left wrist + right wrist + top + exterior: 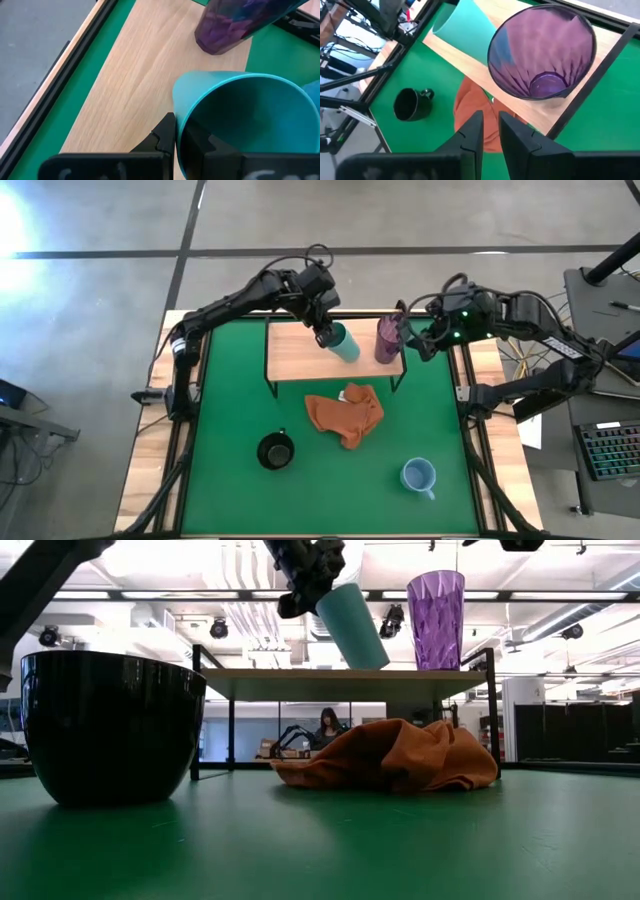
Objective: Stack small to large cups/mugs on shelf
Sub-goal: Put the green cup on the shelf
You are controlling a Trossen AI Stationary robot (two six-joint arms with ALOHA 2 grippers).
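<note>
My left gripper is shut on the teal-green cup, which tilts over the light-wood shelf. The dark purple cup stands upright on its base at the shelf's right end. My right gripper hovers beside the purple cup, empty, with its fingers a narrow gap apart. The black mug and the light blue mug stand on the green mat near the front. My left gripper holds the teal-green cup by its rim, with one finger outside the wall and one inside. The fingers slant down from the far left. The cup tilts, its mouth up toward the gripper and its base down at the plank. I cannot tell whether the base touches the plank.
A crumpled orange cloth lies on the mat just in front of the shelf. Bare plank lies to the left of the teal cup. The shelf's black legs stand at its corners.
</note>
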